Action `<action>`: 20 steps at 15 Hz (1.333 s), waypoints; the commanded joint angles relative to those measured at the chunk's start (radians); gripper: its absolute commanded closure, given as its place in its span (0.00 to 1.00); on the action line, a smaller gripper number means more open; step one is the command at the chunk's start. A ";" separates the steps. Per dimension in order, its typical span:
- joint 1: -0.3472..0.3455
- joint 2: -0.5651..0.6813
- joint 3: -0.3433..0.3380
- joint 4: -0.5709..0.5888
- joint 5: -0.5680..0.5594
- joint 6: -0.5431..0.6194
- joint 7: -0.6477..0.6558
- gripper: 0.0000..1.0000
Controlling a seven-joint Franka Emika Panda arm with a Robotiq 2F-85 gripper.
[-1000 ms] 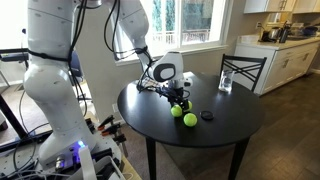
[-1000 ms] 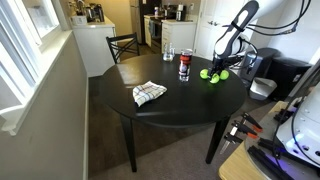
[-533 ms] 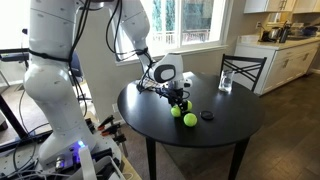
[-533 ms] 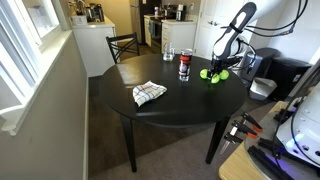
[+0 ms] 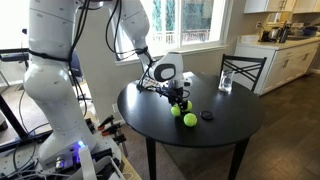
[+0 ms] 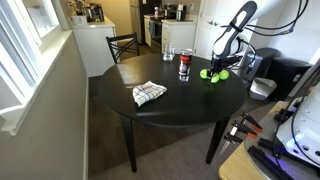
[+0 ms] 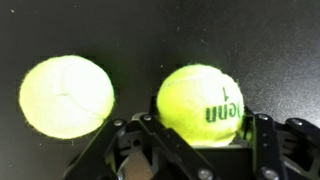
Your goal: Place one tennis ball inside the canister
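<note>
1. Claw [image 7: 200, 124]: mine, low over the table [image 5: 232, 128]. The jaws stand on either side of one ball. The pads press it.
2. Ball [image 7: 200, 103]: yellow-green with dark lettering, resting on the dark tabletop between my fingers [image 7: 262, 135] in the wrist view. It is not in the canister.
3. Canister [image 6: 184, 65]: upright on the table in an exterior view, with a red band. It stands apart from my claw [image 6: 213, 71].
4. Spare ball [image 5: 176, 111] and further ball [image 5: 189, 120]: both lie on the table close together, just beside my claw [image 5: 180, 97]. One of them shows in the wrist view to the side of item 2, with a gap between.
5. Disc [image 5: 207, 115]: small and black, near the spare balls.
6. Glass [image 6: 166, 53]: clear, near the canister.
7. Cloth [image 6: 149, 94]: checked and crumpled, well apart from the balls.
</note>
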 commanded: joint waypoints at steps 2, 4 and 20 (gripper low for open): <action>-0.089 -0.191 0.114 -0.080 0.099 -0.143 -0.143 0.57; -0.089 -0.274 0.122 -0.097 0.141 -0.182 -0.182 0.57; -0.029 -0.442 0.116 -0.159 -0.173 0.248 0.027 0.57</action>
